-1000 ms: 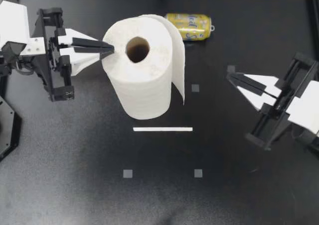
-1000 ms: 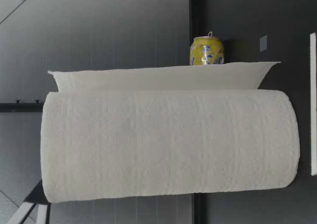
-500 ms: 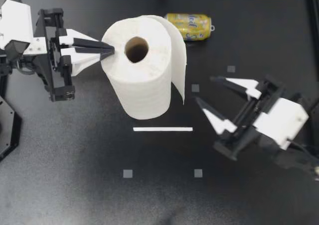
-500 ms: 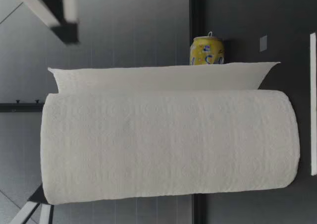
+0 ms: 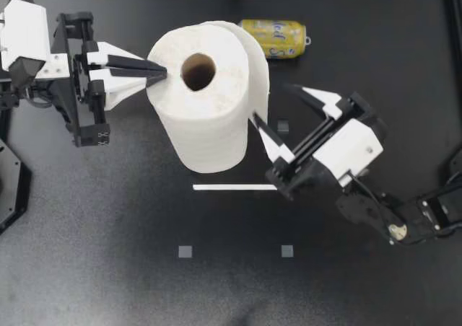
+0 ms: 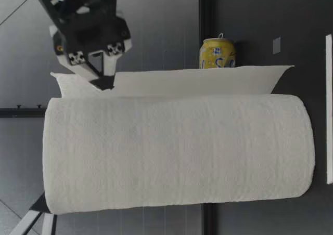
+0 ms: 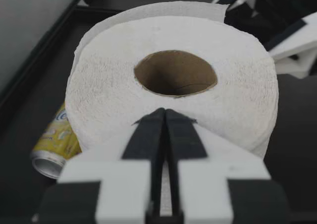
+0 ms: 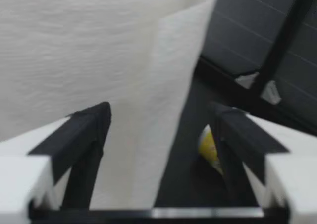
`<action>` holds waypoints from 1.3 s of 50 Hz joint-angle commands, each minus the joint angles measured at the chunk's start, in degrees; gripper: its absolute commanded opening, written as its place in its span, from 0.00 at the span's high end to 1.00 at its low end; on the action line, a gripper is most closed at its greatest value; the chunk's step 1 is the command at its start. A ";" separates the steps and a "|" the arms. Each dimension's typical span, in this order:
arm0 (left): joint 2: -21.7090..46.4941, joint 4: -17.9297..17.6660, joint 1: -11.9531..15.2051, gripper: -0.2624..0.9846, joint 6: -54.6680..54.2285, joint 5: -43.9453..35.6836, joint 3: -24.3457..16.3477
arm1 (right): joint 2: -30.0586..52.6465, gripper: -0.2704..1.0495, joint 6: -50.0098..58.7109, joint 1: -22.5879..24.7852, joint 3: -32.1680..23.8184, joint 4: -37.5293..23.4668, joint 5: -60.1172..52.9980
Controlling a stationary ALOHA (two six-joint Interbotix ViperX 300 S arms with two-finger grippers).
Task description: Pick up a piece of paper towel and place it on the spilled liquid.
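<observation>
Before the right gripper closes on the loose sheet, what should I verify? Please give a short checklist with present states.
1. My right gripper open: ok.
2. Loose hanging sheet of the white paper towel roll between its fingers: ok, not gripped.
3. Roll upright: ok.
4. My left gripper shut, tip on the roll's top: ok.
5. Spilled liquid found on the black table: cannot tell, none visible.

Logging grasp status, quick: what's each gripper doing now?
Left gripper: shut, empty, tips on top of the paper towel roll.
Right gripper: open around the loose sheet, not gripping it.
</observation>
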 commanded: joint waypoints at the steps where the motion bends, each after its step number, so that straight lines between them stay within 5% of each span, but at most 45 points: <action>1: 0.18 -0.09 0.18 0.69 0.00 0.26 -0.53 | -0.79 0.22 0.09 -1.41 -1.23 -0.18 0.79; 29: 0.44 -0.62 0.18 0.69 -0.18 0.26 -0.35 | 2.99 0.25 -0.26 -7.38 -4.75 -0.62 -0.70; 34: 0.79 -0.79 0.26 0.69 -0.18 0.26 -0.35 | 2.99 0.36 -0.26 -7.38 -4.83 -0.62 -0.97; 48: 1.32 -0.79 0.18 0.69 -0.18 1.41 -0.44 | 2.11 0.86 0.00 -7.38 -4.57 -0.26 -2.02; 65: 1.76 -0.79 0.18 0.69 -0.53 3.25 -0.18 | 0.70 0.89 0.09 -7.38 -2.64 2.99 -4.39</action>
